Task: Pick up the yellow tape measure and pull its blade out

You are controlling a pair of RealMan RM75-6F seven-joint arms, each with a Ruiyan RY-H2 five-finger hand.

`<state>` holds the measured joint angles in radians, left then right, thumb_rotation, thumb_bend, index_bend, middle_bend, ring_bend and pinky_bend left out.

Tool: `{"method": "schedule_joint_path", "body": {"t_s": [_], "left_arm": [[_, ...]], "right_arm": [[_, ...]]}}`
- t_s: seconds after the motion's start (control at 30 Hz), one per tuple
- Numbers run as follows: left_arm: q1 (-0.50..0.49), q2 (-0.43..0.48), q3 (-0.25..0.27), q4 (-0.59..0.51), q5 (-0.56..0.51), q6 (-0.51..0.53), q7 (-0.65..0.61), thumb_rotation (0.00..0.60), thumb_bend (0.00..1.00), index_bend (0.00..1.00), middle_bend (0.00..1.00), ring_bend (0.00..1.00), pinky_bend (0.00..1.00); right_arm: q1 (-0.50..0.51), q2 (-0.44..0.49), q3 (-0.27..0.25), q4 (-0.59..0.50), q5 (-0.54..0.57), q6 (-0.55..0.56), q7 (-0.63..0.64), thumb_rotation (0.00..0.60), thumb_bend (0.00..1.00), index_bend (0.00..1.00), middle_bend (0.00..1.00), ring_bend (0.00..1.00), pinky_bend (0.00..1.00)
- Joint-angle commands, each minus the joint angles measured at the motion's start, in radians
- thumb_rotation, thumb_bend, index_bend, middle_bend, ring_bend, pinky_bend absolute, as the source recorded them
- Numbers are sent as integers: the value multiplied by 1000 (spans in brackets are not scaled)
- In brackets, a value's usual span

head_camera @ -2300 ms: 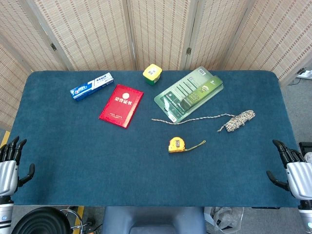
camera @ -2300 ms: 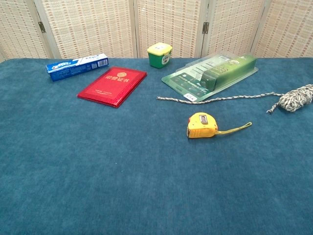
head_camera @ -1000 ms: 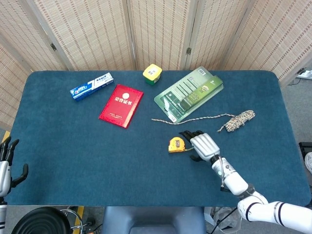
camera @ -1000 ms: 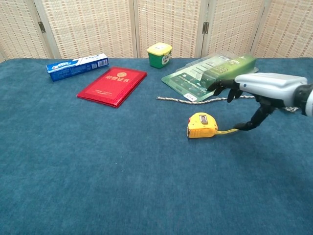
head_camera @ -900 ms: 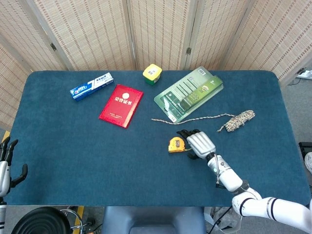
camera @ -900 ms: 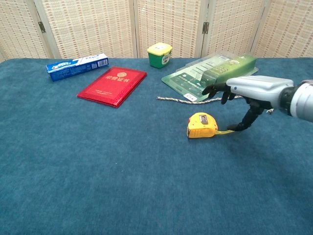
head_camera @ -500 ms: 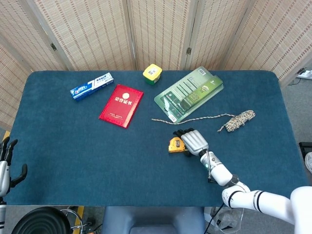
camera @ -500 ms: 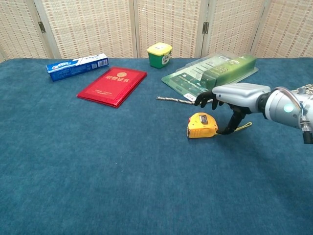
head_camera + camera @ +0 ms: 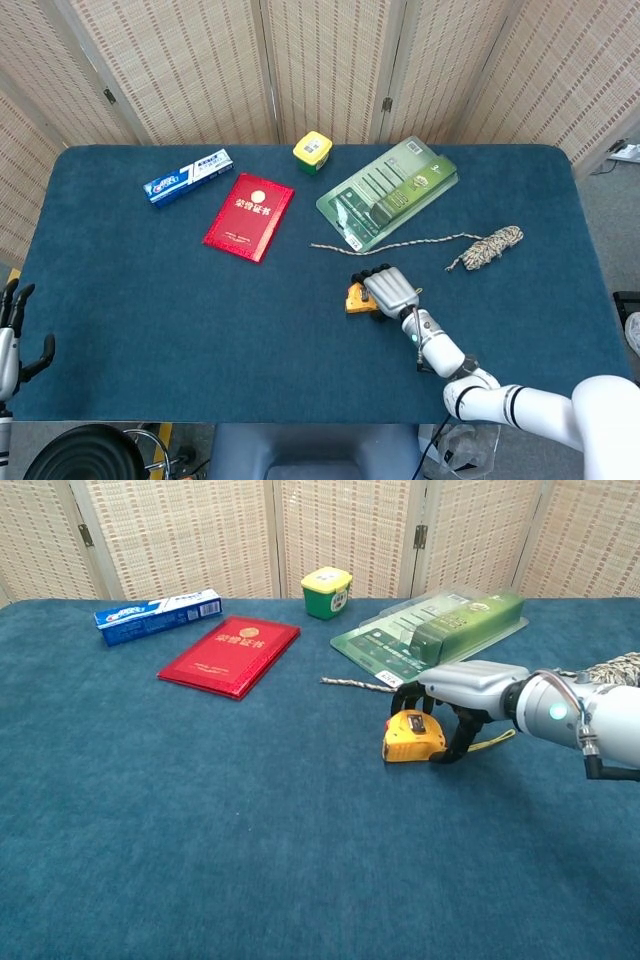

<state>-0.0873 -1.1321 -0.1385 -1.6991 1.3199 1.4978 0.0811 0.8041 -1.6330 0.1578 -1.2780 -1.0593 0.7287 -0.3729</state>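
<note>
The yellow tape measure [image 9: 408,737] lies flat on the blue cloth, right of the table's middle, with its yellow strap [image 9: 492,742] trailing to the right. My right hand [image 9: 468,684] arches over it from the right. The dark fingertips [image 9: 404,694] reach past its far edge and the thumb [image 9: 451,744] stands against its right side. The case still rests on the cloth. In the head view the right hand [image 9: 388,288] covers only a small part of the tape measure [image 9: 353,299]. My left hand [image 9: 12,335] hangs off the table's near left corner, fingers apart, holding nothing.
A braided cord [image 9: 385,244] runs just behind the tape measure to a rope bundle [image 9: 487,247] at the right. Further back lie a green blister pack [image 9: 388,190], a yellow-lidded jar [image 9: 312,152], a red booklet [image 9: 249,216] and a toothpaste box [image 9: 187,175].
My right arm came in from the table's right edge and slid left over the strap; its hand now arches over the tape measure. The tape measure has not moved.
</note>
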Motion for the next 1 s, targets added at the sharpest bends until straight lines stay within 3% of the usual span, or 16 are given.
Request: {"method": "schedule_joint_path", "body": {"t_s": [0.03,0.23,0.53,0.77,1.0], "left_arm": [[-5,-1,-4,0,-3,-5,3,600,498,95,0,0,0],[-35,5,-16,-10,10,-33,6,600,498,95,0,0,0],[-154,-4,-73,-59,33,-137,-12,600,499,92,0,0,0],[-280,-45,-133,-123,-36,-260,25,600,487,37,0,0,0],[-392,-80,-169,-177,-182,-380,117,600,440,0,0,0,0]], "right_arm": [[5,-6,1,7,9,0,0,600,308,296,347,292,212],[19,-13,22,2,28,16,9,600,308,447,439,337,218],[86,26,86,-57,114,-24,8,600,308,466,455,344,218],[154,40,128,-89,191,-54,10,600,308,474,461,349,218],[214,21,147,-69,245,-84,38,600,308,474,461,344,218]]}}
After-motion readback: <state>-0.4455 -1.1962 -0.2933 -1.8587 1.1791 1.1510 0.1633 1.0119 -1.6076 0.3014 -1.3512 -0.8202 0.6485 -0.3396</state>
